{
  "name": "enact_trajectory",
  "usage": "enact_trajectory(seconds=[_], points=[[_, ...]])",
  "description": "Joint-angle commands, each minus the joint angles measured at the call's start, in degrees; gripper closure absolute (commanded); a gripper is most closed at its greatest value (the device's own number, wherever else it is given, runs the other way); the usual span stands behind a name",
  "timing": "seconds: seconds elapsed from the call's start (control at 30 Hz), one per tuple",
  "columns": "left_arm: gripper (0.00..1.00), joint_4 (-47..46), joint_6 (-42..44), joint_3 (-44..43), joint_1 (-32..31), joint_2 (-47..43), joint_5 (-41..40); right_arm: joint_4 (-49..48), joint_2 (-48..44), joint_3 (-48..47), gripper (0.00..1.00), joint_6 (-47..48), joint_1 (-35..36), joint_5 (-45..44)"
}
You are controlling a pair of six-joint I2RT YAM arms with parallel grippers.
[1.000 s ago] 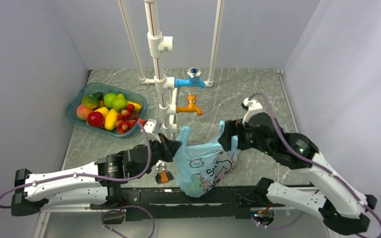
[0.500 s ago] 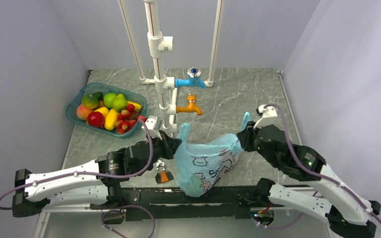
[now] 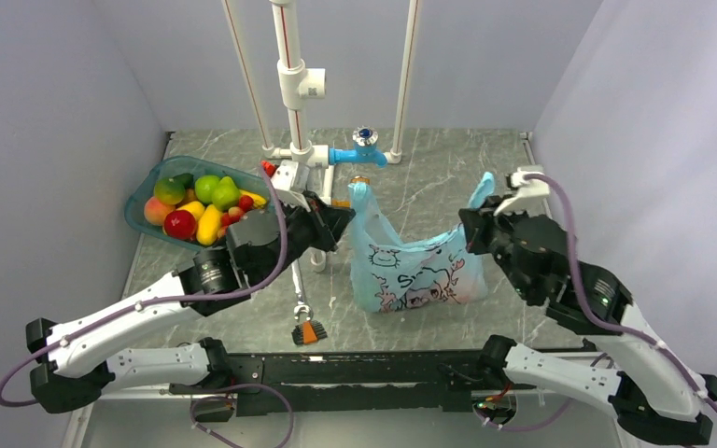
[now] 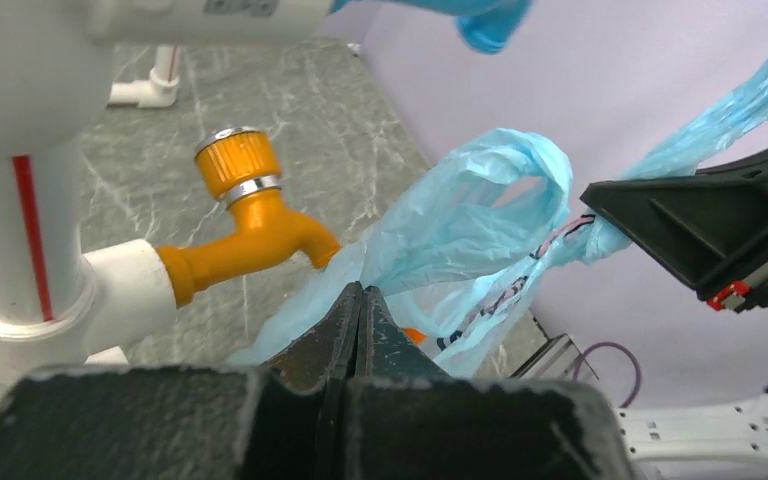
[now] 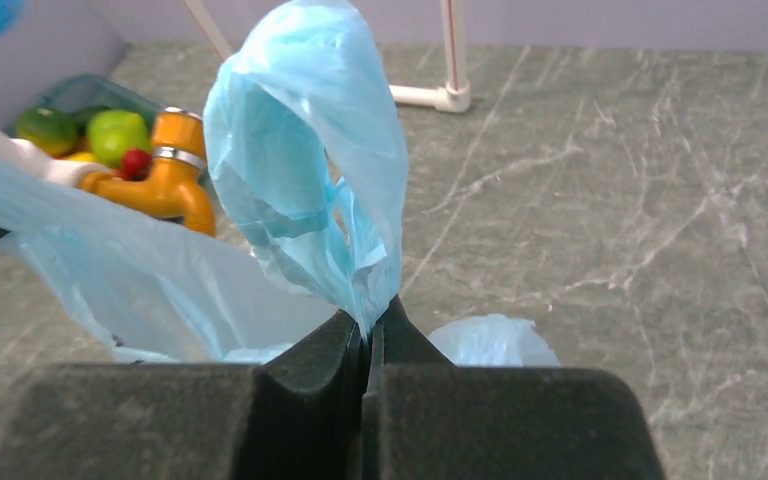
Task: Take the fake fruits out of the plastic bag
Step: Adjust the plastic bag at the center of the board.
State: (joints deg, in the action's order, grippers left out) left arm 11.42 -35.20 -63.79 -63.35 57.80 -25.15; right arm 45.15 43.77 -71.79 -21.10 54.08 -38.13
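Observation:
The light-blue plastic bag [image 3: 415,271] hangs upright, stretched between both grippers, its bottom on the marble table. My left gripper [image 3: 344,217] is shut on the bag's left edge, just below the left handle [image 3: 360,194]; in the left wrist view its tips [image 4: 362,290] pinch the film. My right gripper [image 3: 470,230] is shut on the right handle [image 5: 310,150], which loops up from its tips [image 5: 368,318]. The fake fruits are hidden inside the bag. A small orange patch [image 4: 415,335] shows through the bag's mouth; I cannot tell what it is.
A teal basket [image 3: 133,210] holding several other fruits stands at the back left. A white pipe stand [image 3: 294,93] with a blue tap [image 3: 359,149] and an orange tap [image 4: 250,230] rises just behind the bag. A small orange-tipped tool [image 3: 310,331] lies near the front edge.
My right gripper has shut on the right handle. Both arms have risen and moved back, pulling the bag from lying slumped near the front edge to hanging upright.

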Motion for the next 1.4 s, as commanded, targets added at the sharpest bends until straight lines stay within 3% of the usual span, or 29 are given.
enact_trajectory(seconds=[0.0,0.17,0.33,0.4,0.5,0.67,0.83,0.93,1.13,1.17,1.2,1.27,1.33,1.37], points=[[1.0,-2.5,5.3,-0.5,0.0,-3.6,4.5,-6.4,-7.3,2.8,1.0,2.7,-0.1,6.3],[1.0,1.9,0.6,10.2,0.1,-12.8,3.4,-6.4,-15.1,16.0,1.0,-3.6,-0.1,21.7],[1.0,5.5,-5.8,23.1,0.1,-24.1,5.6,-10.6,-17.2,25.1,0.86,-7.4,0.0,47.2],[1.0,8.1,-7.9,25.9,0.1,-27.5,6.4,-13.0,-16.8,28.0,0.76,-7.6,0.0,57.6],[1.0,9.0,-10.2,29.4,0.1,-32.7,8.1,-14.5,-17.1,31.4,0.51,-6.6,0.0,68.7],[1.0,5.2,-10.4,33.1,0.1,-37.7,9.7,-5.4,-15.4,22.5,0.21,-1.6,-0.1,60.2],[1.0,9.8,-9.9,31.3,0.0,-35.8,7.7,2.5,-10.5,8.7,0.02,2.0,-0.1,36.2],[1.0,11.0,-9.4,29.7,0.1,-33.9,7.1,1.7,-6.0,4.6,0.01,3.0,0.0,26.4],[1.0,10.9,-9.7,28.9,0.1,-32.5,7.8,-1.6,4.6,-0.3,0.03,5.5,-0.1,31.9],[0.98,11.0,-9.2,28.6,0.1,-32.4,8.3,-2.8,5.4,0.2,0.07,5.4,0.0,33.5],[0.87,11.1,-8.7,28.4,0.0,-32.5,9.0,-3.7,6.2,0.9,0.11,5.2,0.0,35.8],[0.54,11.0,-7.7,28.0,0.1,-33.0,10.1,-4.5,7.2,3.0,0.2,4.5,-0.1,40.3],[0.28,11.1,-5.8,27.0,0.0,-33.2,11.5,-5.2,7.4,6.0,0.36,3.1,0.0,43.4],[0.2,11.5,-4.6,26.1,0.1,-33.0,12.5,-6.0,6.8,8.1,0.44,2.0,0.0,44.7]])
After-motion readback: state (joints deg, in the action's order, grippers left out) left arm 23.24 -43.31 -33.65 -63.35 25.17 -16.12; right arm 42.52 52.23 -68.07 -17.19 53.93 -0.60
